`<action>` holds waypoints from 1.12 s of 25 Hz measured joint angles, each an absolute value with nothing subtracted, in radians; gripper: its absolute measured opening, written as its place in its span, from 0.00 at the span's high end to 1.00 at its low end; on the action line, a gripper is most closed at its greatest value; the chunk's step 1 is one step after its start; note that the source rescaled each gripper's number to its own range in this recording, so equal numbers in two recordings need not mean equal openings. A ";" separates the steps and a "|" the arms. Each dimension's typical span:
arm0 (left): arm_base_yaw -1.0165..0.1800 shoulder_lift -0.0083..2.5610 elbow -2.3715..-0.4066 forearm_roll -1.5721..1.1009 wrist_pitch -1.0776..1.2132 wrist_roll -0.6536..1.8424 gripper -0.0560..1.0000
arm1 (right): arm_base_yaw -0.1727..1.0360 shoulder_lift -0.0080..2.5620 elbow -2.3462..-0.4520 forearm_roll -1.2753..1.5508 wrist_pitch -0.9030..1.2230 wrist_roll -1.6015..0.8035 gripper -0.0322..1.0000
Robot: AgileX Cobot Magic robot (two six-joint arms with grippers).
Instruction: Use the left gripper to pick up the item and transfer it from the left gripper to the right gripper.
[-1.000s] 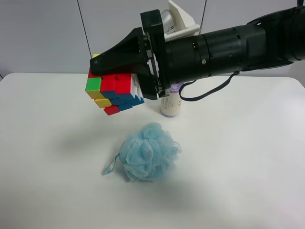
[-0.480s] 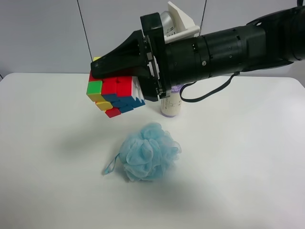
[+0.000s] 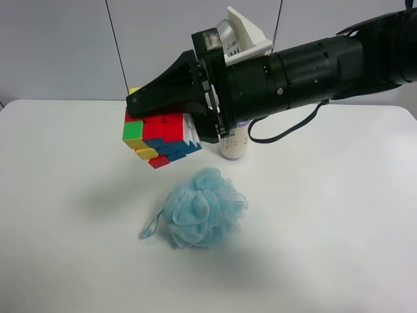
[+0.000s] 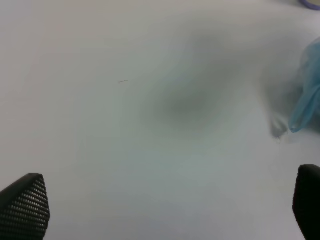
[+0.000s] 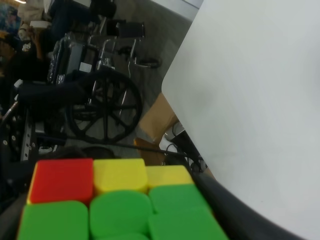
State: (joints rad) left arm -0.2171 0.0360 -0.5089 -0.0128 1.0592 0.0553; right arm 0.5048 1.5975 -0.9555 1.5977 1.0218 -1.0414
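The item, a small puzzle cube (image 3: 160,136), hangs in the air above the white table, clamped in my right gripper (image 3: 140,103) on the thick black arm with the white piece. The right wrist view shows the cube (image 5: 107,200) close up, with red, yellow and green squares and a black finger (image 5: 235,212) beside it. My left gripper (image 4: 165,210) is open and empty over bare table, its two ribbed fingertips (image 4: 25,205) wide apart. The left arm is out of the exterior high view.
A fluffy light-blue bath pouf (image 3: 203,207) lies on the white table (image 3: 339,228) below the cube; its edge shows in the left wrist view (image 4: 309,100). A cylindrical roll (image 3: 233,145) stands behind, partly hidden by the right arm. Beyond the table edge are a wheelchair (image 5: 100,100) and clutter.
The right gripper and the cube have shifted slightly to the right and down in the exterior high view. The pouf and roll have not moved.
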 joint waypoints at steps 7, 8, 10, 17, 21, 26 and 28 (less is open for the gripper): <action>-0.213 0.036 -0.509 -0.015 1.059 0.055 0.01 | 0.505 1.598 -0.983 1.496 1.024 -0.961 0.95; -0.202 0.036 -0.509 -0.016 1.059 0.055 0.01 | 0.505 1.598 -1.004 1.461 1.026 -0.934 0.95; -0.162 0.036 -0.509 -0.017 1.059 0.055 0.01 | 0.505 1.598 -1.055 1.363 1.029 -0.866 0.95; 0.076 0.034 -0.509 -0.020 1.059 0.055 0.01 | 0.505 1.598 -1.293 0.781 1.047 -0.432 0.95; 0.147 -0.002 -0.509 -0.020 1.058 0.055 0.01 | 0.505 1.598 -1.348 0.463 1.075 -0.241 0.95; 0.157 -0.005 -0.509 -0.020 1.058 0.056 0.01 | 0.505 1.608 -1.354 0.193 1.138 -0.129 0.95; 0.157 -0.005 -0.509 -0.020 1.058 0.056 0.01 | 0.505 1.627 -1.354 0.138 1.151 -0.123 0.95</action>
